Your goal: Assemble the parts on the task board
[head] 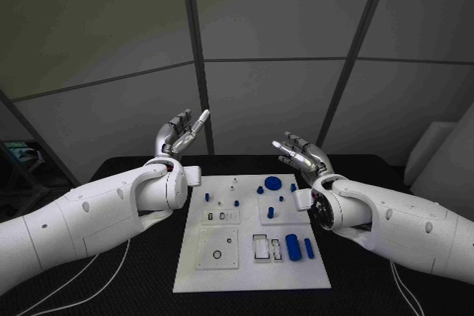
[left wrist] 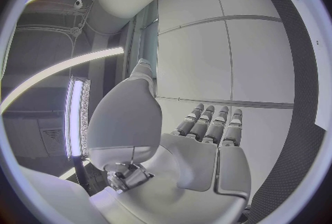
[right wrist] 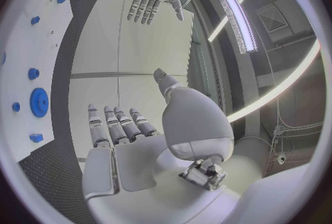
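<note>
The left silver robot hand point(head: 181, 138) was raised above the far left of the black worktop point(head: 118, 288), fingers spread and holding nothing. Between the arms, the white rectangular task board point(head: 252, 275) lay flat, with small blue plastic parts point(head: 272, 183) scattered over its right half. The right silver robot hand point(head: 301, 155) was raised likewise, fingers apart and empty.

I am working in a robotics test cell or lab: pale panelled walls point(head: 266, 96) with dark seams enclose a black table point(head: 129, 168). Long ceiling strip lights point(right wrist: 238, 22) and a cable point(head: 94, 275) trailing across the table suit an engineered workspace.
</note>
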Motion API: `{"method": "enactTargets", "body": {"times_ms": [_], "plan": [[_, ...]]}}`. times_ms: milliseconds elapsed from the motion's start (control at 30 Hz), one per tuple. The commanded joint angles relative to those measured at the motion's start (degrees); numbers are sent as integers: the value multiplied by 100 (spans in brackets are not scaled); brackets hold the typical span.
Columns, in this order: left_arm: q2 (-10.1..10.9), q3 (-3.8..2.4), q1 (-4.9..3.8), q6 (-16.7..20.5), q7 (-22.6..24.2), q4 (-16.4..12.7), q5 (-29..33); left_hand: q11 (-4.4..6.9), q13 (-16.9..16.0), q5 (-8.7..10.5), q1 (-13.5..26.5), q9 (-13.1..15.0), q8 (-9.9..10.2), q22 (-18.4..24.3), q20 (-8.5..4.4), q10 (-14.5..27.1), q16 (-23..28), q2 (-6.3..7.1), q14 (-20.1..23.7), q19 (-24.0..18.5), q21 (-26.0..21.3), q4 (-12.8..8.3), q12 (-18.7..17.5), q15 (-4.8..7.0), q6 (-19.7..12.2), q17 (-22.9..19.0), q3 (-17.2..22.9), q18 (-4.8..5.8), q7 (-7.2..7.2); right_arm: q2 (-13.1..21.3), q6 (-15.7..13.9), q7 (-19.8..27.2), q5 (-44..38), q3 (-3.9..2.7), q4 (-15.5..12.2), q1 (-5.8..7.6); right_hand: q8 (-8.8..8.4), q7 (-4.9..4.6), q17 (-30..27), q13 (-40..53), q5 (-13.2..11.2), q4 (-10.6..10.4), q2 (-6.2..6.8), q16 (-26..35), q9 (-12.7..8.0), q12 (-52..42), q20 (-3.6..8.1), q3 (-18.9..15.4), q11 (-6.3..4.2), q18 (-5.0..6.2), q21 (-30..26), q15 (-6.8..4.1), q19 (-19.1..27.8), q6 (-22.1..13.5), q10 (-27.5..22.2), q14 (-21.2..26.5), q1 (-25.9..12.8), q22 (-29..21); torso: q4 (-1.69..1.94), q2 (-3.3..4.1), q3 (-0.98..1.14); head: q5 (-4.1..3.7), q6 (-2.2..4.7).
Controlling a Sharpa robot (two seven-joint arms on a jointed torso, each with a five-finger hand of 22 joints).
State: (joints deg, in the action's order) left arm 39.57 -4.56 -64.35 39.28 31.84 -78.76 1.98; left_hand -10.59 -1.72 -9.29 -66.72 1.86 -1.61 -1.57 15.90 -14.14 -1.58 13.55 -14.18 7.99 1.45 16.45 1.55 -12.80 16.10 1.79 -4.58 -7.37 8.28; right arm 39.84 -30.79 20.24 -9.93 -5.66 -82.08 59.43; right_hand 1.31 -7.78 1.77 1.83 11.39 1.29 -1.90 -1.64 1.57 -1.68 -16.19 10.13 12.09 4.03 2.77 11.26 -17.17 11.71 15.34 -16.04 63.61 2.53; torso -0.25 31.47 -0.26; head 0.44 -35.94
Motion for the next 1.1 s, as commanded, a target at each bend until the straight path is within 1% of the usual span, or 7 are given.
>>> {"method": "enactTargets", "body": {"times_ms": [33,100,133,167,333,633,1100], "plan": [[-7,-4,-9,-243,240,5,23,-202,-38,-52,-312,34,-66,-55,85,-327,-98,27,-440,220,103,84,66,-51,225,55,12,-16,548,-43,813,-477,-659,-41,74,0,165,-764,73,82,17,260,3,-120,90,-142,-51,113,134,186,153,121,-374,850,987,-838,660,69,0,1,0,0,-1],[-7,-4,-9,-243,240,5,23,-331,-88,0,-385,78,-141,-113,94,-759,-217,-175,-949,472,208,74,156,-83,549,115,209,2,668,-63,894,-528,-723,-65,106,-3,289,-750,136,139,-71,389,18,-264,154,-272,-52,145,147,284,329,131,-850,1487,1776,-1666,893,153,0,1,0,0,-1],[-7,-4,-9,-243,240,5,23,-415,-173,117,-437,147,-275,-189,90,-1517,-382,-538,-1566,800,355,70,338,-62,1073,184,475,-10,742,-68,914,-541,-739,-70,114,-3,373,-752,170,177,-101,443,23,-364,193,-373,-42,158,168,358,494,141,-1287,1910,2348,-2206,1006,229,0,1,0,0,-1],[280,-3,-12,-449,281,-120,-27,-377,-209,154,-493,190,-365,-265,101,-1983,-507,-781,-2060,1149,508,36,435,-22,1445,231,614,-40,781,216,401,-122,-2455,-72,47,0,425,-699,186,195,-134,485,35,-421,216,-434,-45,167,140,410,623,108,-1613,2200,2748,-2565,1094,286,0,136,14,-5,-14],[408,-3,-10,-599,372,-219,-42,-169,-236,210,-867,308,-661,-557,69,-3527,-737,-1106,-3398,2879,1201,-219,667,213,2975,255,741,-261,615,364,335,-174,-3187,-73,-30,11,651,-584,219,201,-240,582,72,-628,299,-577,-31,226,-78,621,966,-119,-2339,3605,3786,-3634,1342,402,40,217,25,-21,13],[694,-2,-8,-702,351,-575,-229,72,-221,207,-1322,259,-731,-565,-81,-4521,-765,-1218,-4247,3703,1504,-750,776,451,3886,222,871,-325,430,521,475,-440,-4149,-73,-15,200,553,-407,233,168,-256,570,225,-727,226,-424,231,640,-308,661,1409,-455,-3085,4389,4699,-4765,1366,526,66,407,31,-70,60],[1167,-1,-3,-960,62,-1327,-594,255,-197,272,-1514,190,-541,-577,-320,-5035,-825,-1049,-5070,4375,1763,-1095,580,688,4274,295,1059,-326,285,391,1260,-1733,-6902,-75,224,734,413,-165,640,175,-59,557,687,-1265,235,-196,897,903,-634,629,2599,-1003,-4335,4911,5328,-6747,1312,1083,178,802,-16,-239,147]]}}
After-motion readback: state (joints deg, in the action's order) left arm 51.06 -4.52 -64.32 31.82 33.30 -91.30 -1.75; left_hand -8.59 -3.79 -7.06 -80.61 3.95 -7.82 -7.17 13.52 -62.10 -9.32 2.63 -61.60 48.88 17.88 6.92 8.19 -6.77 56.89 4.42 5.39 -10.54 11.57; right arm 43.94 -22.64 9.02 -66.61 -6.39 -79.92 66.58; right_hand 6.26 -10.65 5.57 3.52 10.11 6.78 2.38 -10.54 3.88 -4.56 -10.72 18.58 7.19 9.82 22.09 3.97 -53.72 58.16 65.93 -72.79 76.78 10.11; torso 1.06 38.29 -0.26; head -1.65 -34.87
